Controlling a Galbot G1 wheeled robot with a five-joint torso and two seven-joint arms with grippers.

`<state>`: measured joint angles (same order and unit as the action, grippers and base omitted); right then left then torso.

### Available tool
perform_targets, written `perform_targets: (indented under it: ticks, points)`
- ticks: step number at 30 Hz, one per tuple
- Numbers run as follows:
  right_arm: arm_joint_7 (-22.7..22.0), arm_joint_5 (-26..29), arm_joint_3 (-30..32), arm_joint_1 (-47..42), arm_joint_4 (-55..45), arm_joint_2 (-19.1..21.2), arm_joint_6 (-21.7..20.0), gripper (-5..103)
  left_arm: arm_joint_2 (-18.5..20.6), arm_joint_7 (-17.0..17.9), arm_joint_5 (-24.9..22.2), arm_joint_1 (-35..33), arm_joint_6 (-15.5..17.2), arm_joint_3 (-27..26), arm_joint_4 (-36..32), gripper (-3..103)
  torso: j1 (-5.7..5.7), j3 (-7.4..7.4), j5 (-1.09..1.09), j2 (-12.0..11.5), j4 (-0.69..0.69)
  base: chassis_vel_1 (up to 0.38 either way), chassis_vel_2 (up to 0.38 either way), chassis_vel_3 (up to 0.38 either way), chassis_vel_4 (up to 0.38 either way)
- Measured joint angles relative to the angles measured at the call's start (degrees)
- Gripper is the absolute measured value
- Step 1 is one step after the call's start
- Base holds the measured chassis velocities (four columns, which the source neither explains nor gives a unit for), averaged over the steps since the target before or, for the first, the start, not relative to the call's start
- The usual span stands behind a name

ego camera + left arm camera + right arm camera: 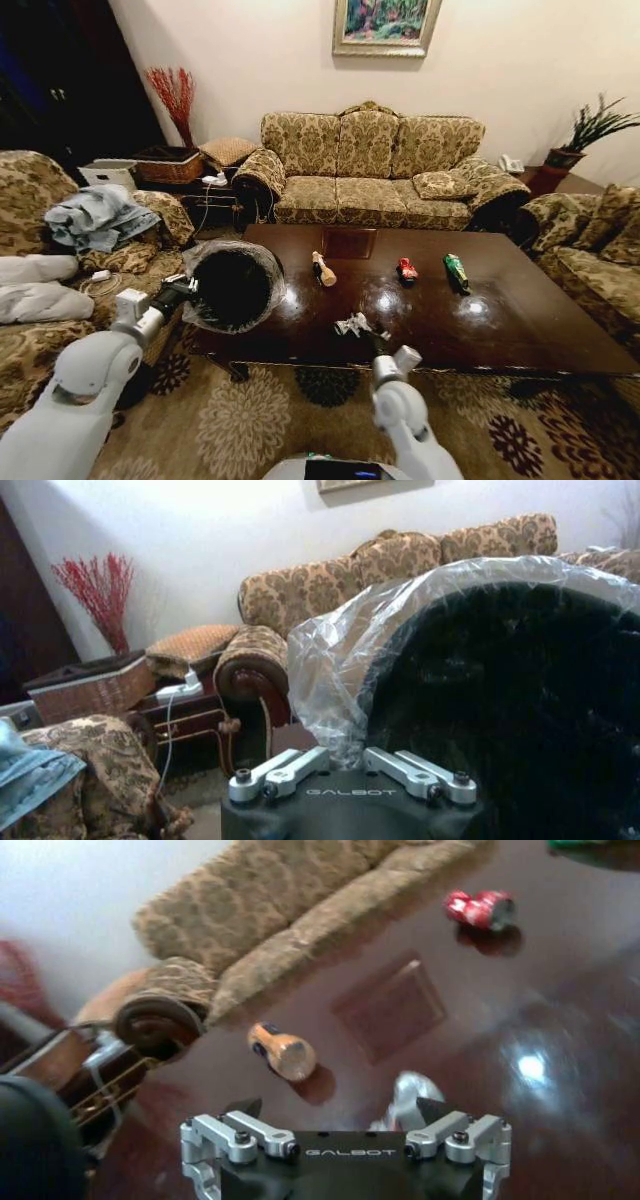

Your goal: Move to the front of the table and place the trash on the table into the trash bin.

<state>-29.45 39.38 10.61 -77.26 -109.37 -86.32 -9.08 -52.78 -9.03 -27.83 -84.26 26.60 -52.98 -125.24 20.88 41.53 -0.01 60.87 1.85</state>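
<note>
— Where's the left gripper (190, 288)?

— I've got it at the table's (520, 330) left end, fingers (285, 769) pinched on the liner at the rim of the trash bin (235, 285), which hangs tipped with its mouth toward me.

— And the right?

— The right gripper (375, 340) is low over the near edge, its fingers open just short of the crumpled grey-black piece (352, 323). Farther back on the table lie the tan bottle-shaped piece (323, 269), the red can (407, 270) and the green bottle (456, 271), well apart from each other.
</note>
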Motion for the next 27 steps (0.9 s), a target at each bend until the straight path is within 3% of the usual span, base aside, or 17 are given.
perform_targets:
  ticks: [1, 6, 14, 20, 27]
  points:
    - [-3.1, 1.0, -1.0, 1.2, 1.5, -0.8, 0.4, 100, 0.0, 0.0, -0.1, -0.2, 0.0, 0.0, -0.1, 0, -0.06, -0.04, 0.02, 0.0, 0.02, 0.0, 0.0, 0.0, 0.0]
    - [-6.4, 3.4, -1.0, 5.7, 8.1, -2.8, 1.0, 100, -0.2, 0.0, -1.1, -0.4, 0.0, 0.5, 0.0, 0, -0.04, -0.01, 0.0, 0.0, 0.01, 0.016, -0.012, -0.024, 0.025]
    - [-5.8, 4.7, -0.3, 14.5, 18.4, -5.0, 1.0, 100, -0.4, 0.1, -1.1, 0.2, 0.1, 1.5, 0.2, 0, 0.09, 0.03, 0.01, 0.0, -0.04, 0.0, 0.0, 0.0, 0.0]
    - [-5.9, 5.9, 0.3, 17.5, 22.9, -5.8, 0.8, 102, 0.0, 0.3, -1.6, 0.1, -0.3, 1.4, 0.4, 0, 0.02, 0.01, 0.01, 0.0, 0.01, 0.0, 0.0, 0.0, 0.0]
    - [-6.6, 7.8, 2.2, 20.0, 27.5, -5.8, 0.9, 97, 0.0, 0.9, -3.3, 0.2, -0.9, 1.3, 0.9, 0, 0.04, 0.02, 0.02, 0.0, -0.02, 0.0, 0.0, 0.0, 0.0]
